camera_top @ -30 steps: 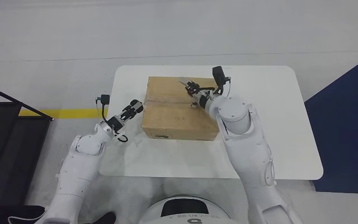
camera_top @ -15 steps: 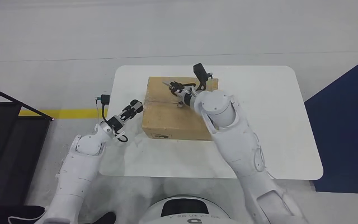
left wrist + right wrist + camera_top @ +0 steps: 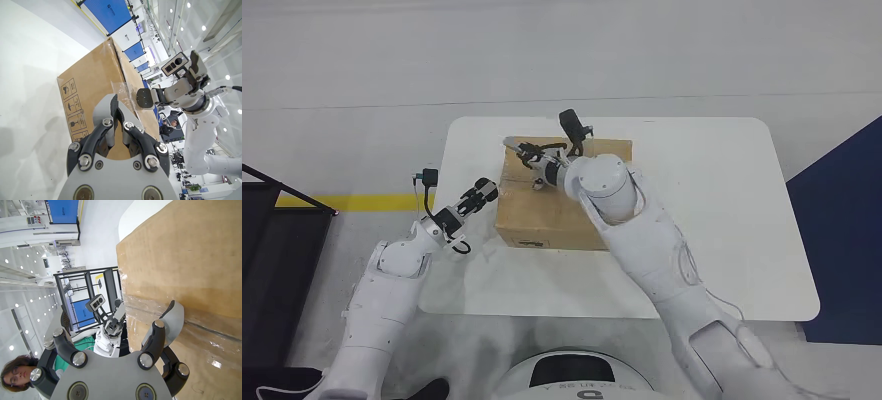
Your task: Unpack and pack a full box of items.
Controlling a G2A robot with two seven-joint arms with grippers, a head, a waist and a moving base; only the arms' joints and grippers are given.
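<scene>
Table (image 3: 722, 200) holds the box (image 3: 542, 215), right tool (image 3: 525, 160) above its edge.

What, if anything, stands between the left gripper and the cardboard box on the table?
Nothing visible does. The shut left gripper sits just off the cardboard box's left side, apart from it, with only bare white table between them.

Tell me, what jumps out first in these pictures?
A big cardboard box sits on the white table, its top seam sealed with clear tape. The right pincer is spread open over that seam at one end of the box, and the left pincer, shut, hangs just beside that same end.
</scene>
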